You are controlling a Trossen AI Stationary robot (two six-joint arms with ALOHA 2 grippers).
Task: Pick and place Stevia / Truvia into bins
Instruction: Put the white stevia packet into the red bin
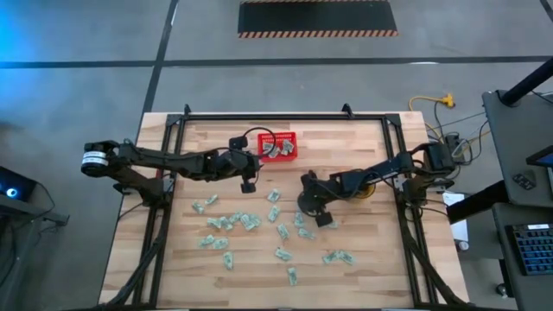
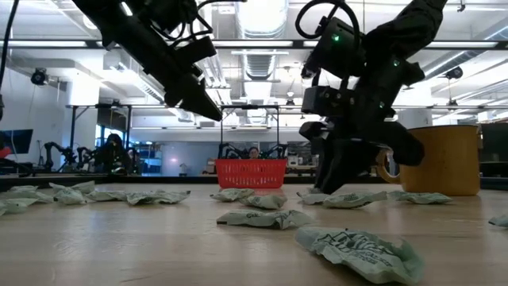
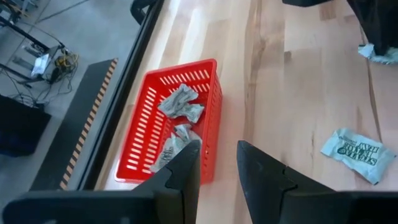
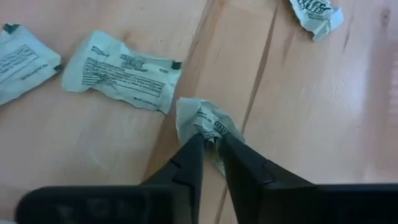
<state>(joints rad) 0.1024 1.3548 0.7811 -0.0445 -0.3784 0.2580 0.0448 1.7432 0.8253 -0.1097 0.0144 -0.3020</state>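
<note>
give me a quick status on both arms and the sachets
Right pincer pinched on a sachet at the table. Left pincer empty, open, beside the red basket, several sachets inside. Nothing in the way.

Left tool (image 3: pixel 217 165) hangs open beside red basket (image 3: pixel 146 127) holding crumpled sachets (image 3: pixel 180 102); one sachet (image 3: pixel 356 154) lies apart on counter (image 3: pixel 292 93).

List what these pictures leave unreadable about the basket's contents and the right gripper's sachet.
- Red basket: sachet count unclear; the left gripper covers its near corner in the left wrist view, and the high view shows it too small.
- Pinched sachet: print unreadable in the right wrist view, crumpled between the right gripper fingers.
- Low view: lattice wall hides basket contents.
</note>
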